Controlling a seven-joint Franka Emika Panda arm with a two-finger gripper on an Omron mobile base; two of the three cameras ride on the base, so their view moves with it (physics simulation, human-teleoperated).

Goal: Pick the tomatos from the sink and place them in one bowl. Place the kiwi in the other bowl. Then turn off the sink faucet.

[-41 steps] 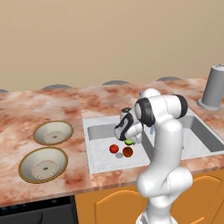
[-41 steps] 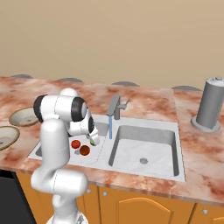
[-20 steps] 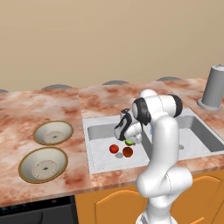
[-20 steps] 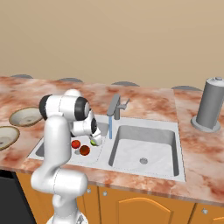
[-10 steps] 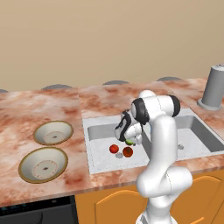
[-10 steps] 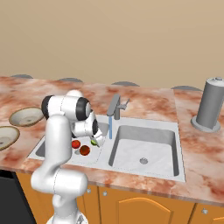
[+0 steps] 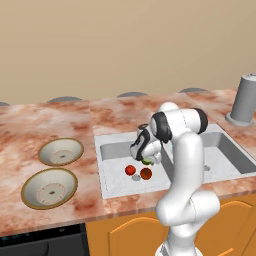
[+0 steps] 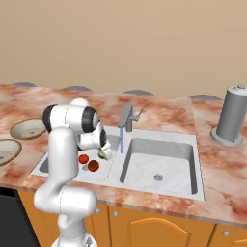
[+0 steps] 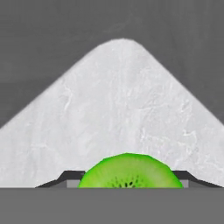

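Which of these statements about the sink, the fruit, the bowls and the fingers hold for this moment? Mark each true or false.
1. The gripper has its fingers shut on the kiwi. True.
2. Both tomatoes lie in the sink. True.
3. One of the two bowls already holds a tomato. False: both bowls on the counter hold no fruit.
4. The faucet is off. False: a blue stream runs down from its spout.
5. The grey canister stands in the right basin. False: it stands on the counter to the right of the sink.
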